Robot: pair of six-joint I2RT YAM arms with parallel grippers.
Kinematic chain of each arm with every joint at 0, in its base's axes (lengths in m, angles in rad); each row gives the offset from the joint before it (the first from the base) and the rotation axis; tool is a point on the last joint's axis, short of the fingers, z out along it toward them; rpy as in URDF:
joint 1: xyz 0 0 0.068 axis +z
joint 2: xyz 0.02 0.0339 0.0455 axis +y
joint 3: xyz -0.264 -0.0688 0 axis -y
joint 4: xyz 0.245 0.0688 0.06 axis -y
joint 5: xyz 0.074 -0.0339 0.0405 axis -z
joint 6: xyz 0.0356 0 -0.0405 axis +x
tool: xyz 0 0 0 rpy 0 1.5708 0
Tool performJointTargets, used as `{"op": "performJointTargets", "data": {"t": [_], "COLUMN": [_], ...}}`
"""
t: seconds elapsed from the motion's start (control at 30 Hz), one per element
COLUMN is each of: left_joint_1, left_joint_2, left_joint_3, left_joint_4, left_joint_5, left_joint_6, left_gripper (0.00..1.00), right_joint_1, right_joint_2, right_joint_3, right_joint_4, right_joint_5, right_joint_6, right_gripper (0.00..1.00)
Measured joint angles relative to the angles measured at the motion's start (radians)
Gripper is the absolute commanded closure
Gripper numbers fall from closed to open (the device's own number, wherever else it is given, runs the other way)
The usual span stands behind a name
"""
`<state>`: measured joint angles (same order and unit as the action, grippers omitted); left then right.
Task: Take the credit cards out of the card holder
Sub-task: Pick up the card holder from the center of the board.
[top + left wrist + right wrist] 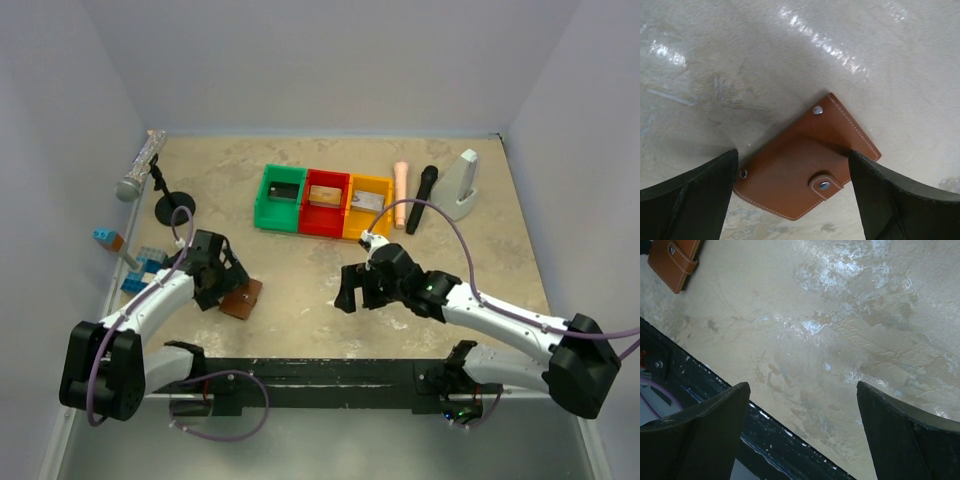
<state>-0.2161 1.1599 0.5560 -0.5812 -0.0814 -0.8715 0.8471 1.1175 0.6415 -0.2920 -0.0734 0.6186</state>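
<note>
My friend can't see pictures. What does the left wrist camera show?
A closed brown card holder lies flat on a pale, shiny table, its strap snapped shut. The left arm's two dark jaws stand wide open, one at each side of it.

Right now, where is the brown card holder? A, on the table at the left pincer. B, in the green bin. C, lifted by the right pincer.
A: the card holder lies flat on the table, right at the open left pincer.

Right wrist view's corner cuts off the card holder (672, 257).
</note>
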Motion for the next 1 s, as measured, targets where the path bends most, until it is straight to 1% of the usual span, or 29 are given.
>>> {"op": "performJointTargets", "data": {"t": [0.13, 0.2, 0.3, 0.33, 0.4, 0.43, 0.53, 0.67, 0.87, 1.0], "left_joint_1": [-0.010, -0.037, -0.084, -0.103, -0.135, -0.150, -0.185, -0.237, -0.342, -0.381], "left_joint_2": [-0.001, -0.012, -0.022, -0.025, -0.029, -0.029, -0.027, -0.001, 0.074, 0.108], "left_joint_3": [-0.007, -0.018, -0.033, -0.040, -0.058, -0.069, -0.103, -0.123, -0.118, -0.103], "left_joint_4": [0.031, 0.054, 0.096, 0.114, 0.166, 0.196, 0.286, 0.375, 0.486, 0.515], "left_joint_5": [0.006, 0.005, 0.011, 0.018, 0.052, 0.075, 0.139, 0.188, 0.221, 0.229], "left_joint_6": [-0.012, -0.027, -0.051, -0.062, -0.090, -0.106, -0.152, -0.202, -0.246, -0.247], "left_gripper": [0.12, 0.15, 0.23, 0.27, 0.34, 0.35, 0.37, 0.39, 0.40, 0.38], "right_joint_1": [0.000, 0.000, 0.000, 0.000, 0.000, 0.000, 0.000, 0.000, 0.002, 0.003], "right_joint_2": [-0.054, -0.075, -0.085, -0.084, -0.082, -0.082, -0.077, -0.077, -0.102, -0.127], "right_joint_3": [-0.019, -0.023, -0.033, -0.038, -0.051, -0.058, -0.080, -0.111, -0.159, -0.167], "right_joint_4": [0.000, 0.001, 0.003, 0.005, 0.005, 0.006, 0.008, 0.014, 0.015, 0.012], "right_joint_5": [0.002, 0.002, 0.002, 0.002, 0.002, 0.003, 0.004, 0.008, 0.017, 0.031], "right_joint_6": [0.012, 0.019, 0.030, 0.035, 0.042, 0.047, 0.063, 0.083, 0.111, 0.123], "right_gripper": [0.09, 0.09, 0.09, 0.09, 0.10, 0.10, 0.10, 0.11, 0.12, 0.12]}}
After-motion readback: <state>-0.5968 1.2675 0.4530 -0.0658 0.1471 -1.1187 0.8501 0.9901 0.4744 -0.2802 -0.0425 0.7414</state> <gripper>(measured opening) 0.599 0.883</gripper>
